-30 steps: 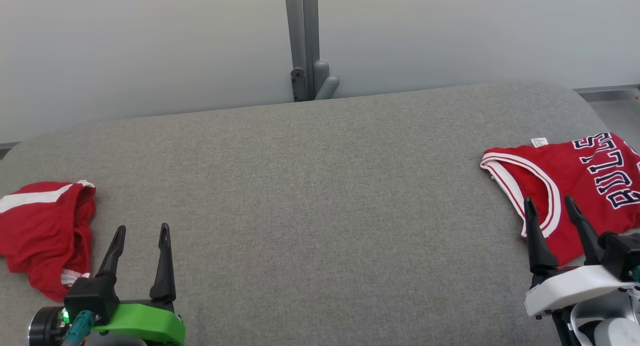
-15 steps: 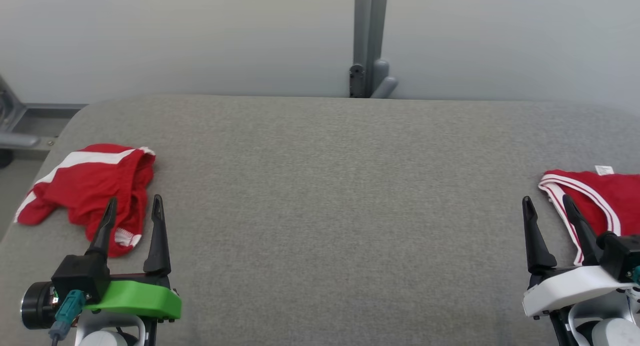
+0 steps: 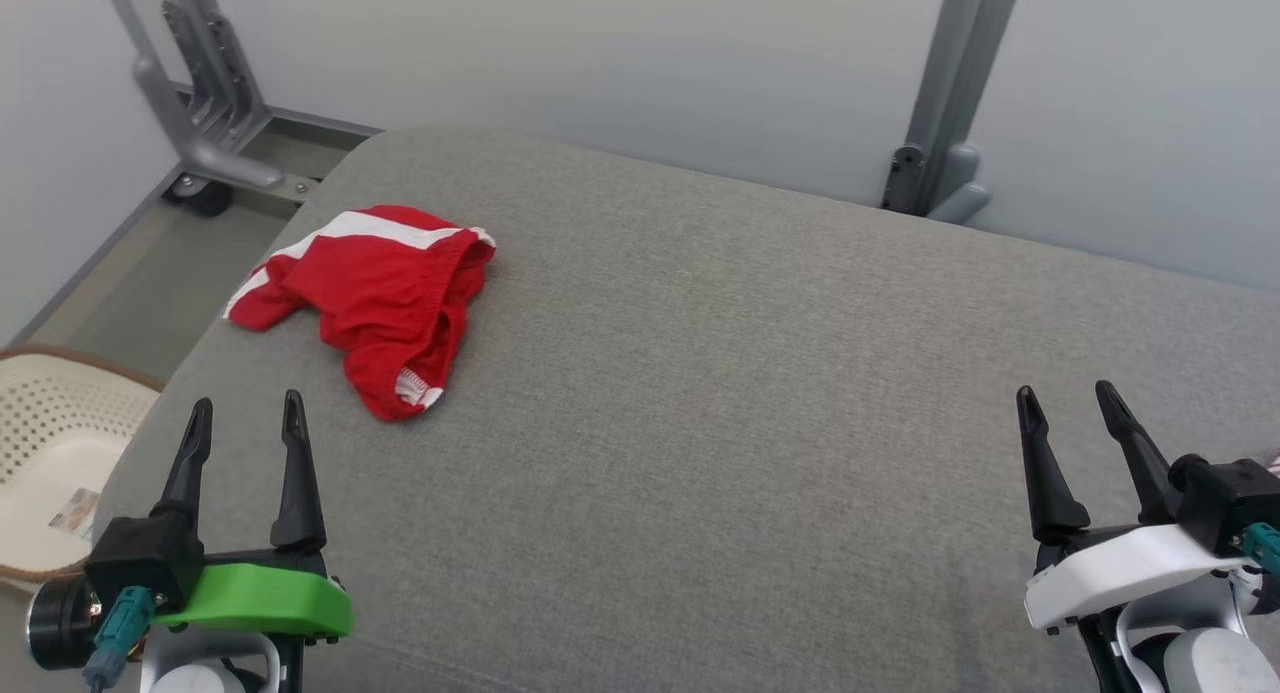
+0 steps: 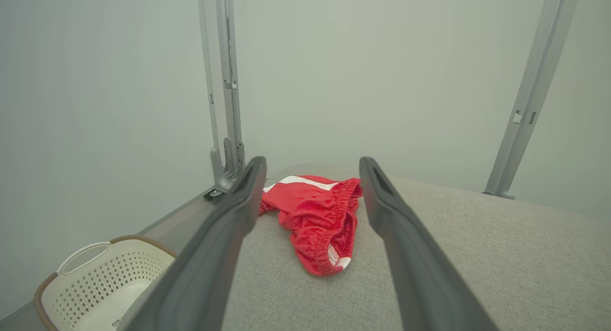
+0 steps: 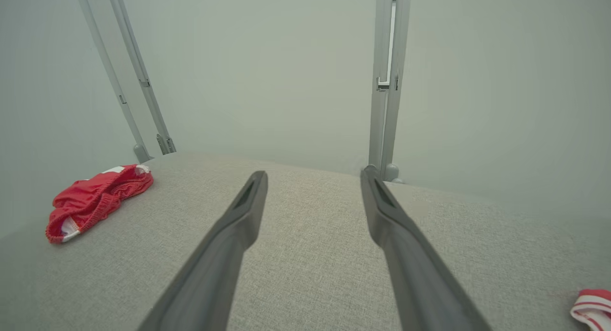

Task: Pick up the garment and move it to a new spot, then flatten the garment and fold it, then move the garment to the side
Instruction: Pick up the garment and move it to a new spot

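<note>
The garment [image 3: 380,293] is a crumpled red piece with a white stripe and an elastic waistband, lying near the far left corner of the grey padded table [image 3: 700,373]. My left gripper [image 3: 246,405] stands open just short of it and slightly to its left, holding nothing. In the left wrist view the garment [image 4: 320,221] lies ahead between the open left gripper [image 4: 311,161] fingers. My right gripper [image 3: 1066,391] is open and empty over the table's right part. The right wrist view has the garment [image 5: 95,199] far off to the left of the right gripper [image 5: 313,173].
A cream perforated basket [image 3: 50,443] stands on the floor beside the table's left edge, also in the left wrist view [image 4: 95,278]. Grey frame posts [image 3: 940,93] rise behind the table. A red-and-white cloth edge [image 5: 592,307] lies at the right wrist view's lower right.
The head camera has swung to the left, so the red BULLS jersey has left the picture and the basket has come in. Both grippers stay open.
</note>
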Controlling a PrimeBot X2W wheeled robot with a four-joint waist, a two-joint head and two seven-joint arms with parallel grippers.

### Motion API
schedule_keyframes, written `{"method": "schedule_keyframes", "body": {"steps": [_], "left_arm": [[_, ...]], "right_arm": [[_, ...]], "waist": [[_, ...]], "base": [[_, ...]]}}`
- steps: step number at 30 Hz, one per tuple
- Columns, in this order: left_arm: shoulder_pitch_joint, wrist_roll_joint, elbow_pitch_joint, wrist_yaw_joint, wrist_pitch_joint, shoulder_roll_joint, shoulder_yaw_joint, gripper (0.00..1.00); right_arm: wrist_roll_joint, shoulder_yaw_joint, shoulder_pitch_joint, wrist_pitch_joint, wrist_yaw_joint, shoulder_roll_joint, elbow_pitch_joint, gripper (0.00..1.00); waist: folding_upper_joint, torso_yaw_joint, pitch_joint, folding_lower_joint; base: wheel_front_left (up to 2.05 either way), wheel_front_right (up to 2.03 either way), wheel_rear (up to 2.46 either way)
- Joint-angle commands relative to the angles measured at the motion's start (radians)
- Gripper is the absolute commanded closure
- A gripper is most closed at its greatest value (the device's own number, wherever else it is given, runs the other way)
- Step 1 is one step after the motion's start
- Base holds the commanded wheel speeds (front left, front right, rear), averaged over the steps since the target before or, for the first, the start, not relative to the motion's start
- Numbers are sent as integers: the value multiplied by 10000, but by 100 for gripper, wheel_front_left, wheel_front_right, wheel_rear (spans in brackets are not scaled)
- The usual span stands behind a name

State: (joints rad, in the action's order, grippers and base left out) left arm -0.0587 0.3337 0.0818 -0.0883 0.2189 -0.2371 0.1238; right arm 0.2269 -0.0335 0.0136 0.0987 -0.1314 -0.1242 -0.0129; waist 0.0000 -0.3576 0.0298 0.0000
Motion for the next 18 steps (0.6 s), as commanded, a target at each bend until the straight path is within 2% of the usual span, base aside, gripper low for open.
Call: {"method": "schedule_keyframes", "body": {"steps": [1,8,18], "left_arm": [[49,85,14,5,60,-35,4,0],[-21,83,18,-49,80,-83,66,0],[-223,80,19,-139,38,-115,134,0]], "right_arm": [[14,-30,-87,61,14,-3,58,0],[41,-70,-39,72,14,-40,84,0],[-3,-78,-143,43,14,-44,33,0]], "waist": [[0,-668,-31,0],[0,-771,-84,0],[0,-568,-202,0]], "base": [[0,0,0],[0,0,0],[0,0,0]]}}
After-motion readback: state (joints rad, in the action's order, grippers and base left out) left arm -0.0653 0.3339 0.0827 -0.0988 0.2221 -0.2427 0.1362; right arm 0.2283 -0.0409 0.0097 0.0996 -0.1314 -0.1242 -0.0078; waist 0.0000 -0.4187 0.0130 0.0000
